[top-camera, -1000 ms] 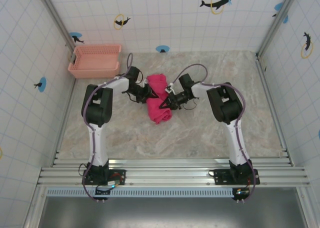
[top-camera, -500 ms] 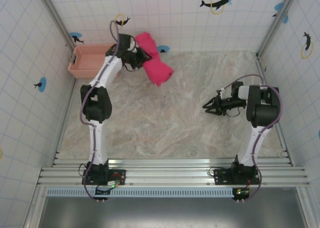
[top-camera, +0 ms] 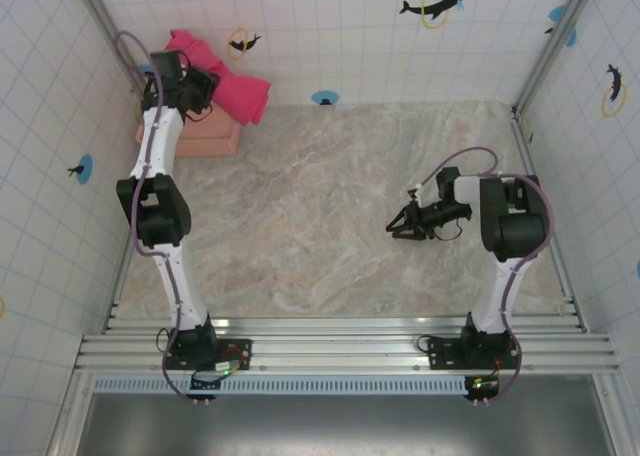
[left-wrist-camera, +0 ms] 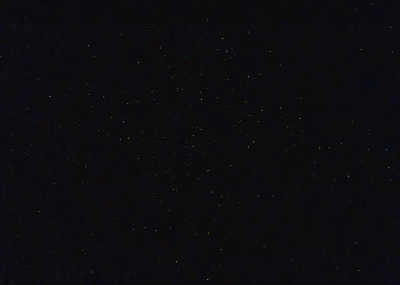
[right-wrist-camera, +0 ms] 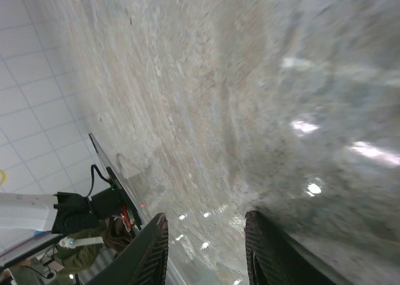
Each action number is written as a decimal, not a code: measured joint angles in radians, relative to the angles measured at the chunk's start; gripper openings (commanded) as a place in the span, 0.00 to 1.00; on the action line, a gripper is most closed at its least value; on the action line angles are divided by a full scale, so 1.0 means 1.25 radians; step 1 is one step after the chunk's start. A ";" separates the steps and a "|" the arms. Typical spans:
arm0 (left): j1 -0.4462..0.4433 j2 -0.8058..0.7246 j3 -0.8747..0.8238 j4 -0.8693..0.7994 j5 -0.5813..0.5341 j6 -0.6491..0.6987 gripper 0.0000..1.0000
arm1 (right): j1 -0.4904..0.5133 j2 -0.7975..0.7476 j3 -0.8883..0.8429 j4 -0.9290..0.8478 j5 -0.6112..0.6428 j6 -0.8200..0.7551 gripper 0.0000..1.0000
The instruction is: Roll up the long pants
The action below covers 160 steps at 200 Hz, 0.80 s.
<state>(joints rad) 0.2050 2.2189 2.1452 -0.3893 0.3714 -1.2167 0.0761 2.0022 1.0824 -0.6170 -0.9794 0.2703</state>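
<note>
The long pants (top-camera: 238,88) are a rolled magenta-pink bundle held up in the air at the far left, above the pale pink basket (top-camera: 212,138). My left gripper (top-camera: 204,84) is shut on the bundle's middle, with the arm stretched up along the left wall. The left wrist view is fully black. My right gripper (top-camera: 397,226) hovers low over the marble table (top-camera: 300,226) at the right, apart from the pants. In the right wrist view the right gripper (right-wrist-camera: 206,247) stands open, with bare table between its fingers (right-wrist-camera: 154,252).
The basket sits in the far-left corner against the tiled wall, partly hidden behind the left arm and the bundle. Metal rails (top-camera: 340,341) run along the near edge by the arm bases. Tiled walls close in three sides.
The left arm has lifted the rolled pants off the table's middle and carried them far left, over the basket. The right gripper let go and drew back to the right.
</note>
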 measured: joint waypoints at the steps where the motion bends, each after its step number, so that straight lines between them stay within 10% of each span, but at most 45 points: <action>1: 0.002 0.000 -0.005 0.004 -0.001 -0.002 0.00 | 0.001 0.000 0.000 0.000 0.001 0.000 0.36; 87: 0.104 0.108 -0.077 0.180 -0.056 -0.144 0.01 | 0.056 -0.073 0.011 -0.040 0.081 0.040 0.36; 105: 0.104 0.188 -0.019 0.164 -0.048 -0.174 0.58 | 0.070 -0.077 0.035 -0.039 0.099 0.063 0.37; 124: 0.105 0.262 0.048 0.107 -0.018 -0.196 0.85 | 0.092 -0.077 0.059 -0.034 0.115 0.083 0.37; 160: 0.109 0.241 0.091 -0.063 -0.034 -0.176 0.97 | 0.132 -0.077 0.073 0.018 0.131 0.136 0.37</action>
<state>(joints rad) 0.3408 2.5206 2.2593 -0.4686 0.3294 -1.4368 0.2413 1.9060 1.1740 -0.5945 -0.8162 0.4397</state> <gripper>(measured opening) 0.971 0.373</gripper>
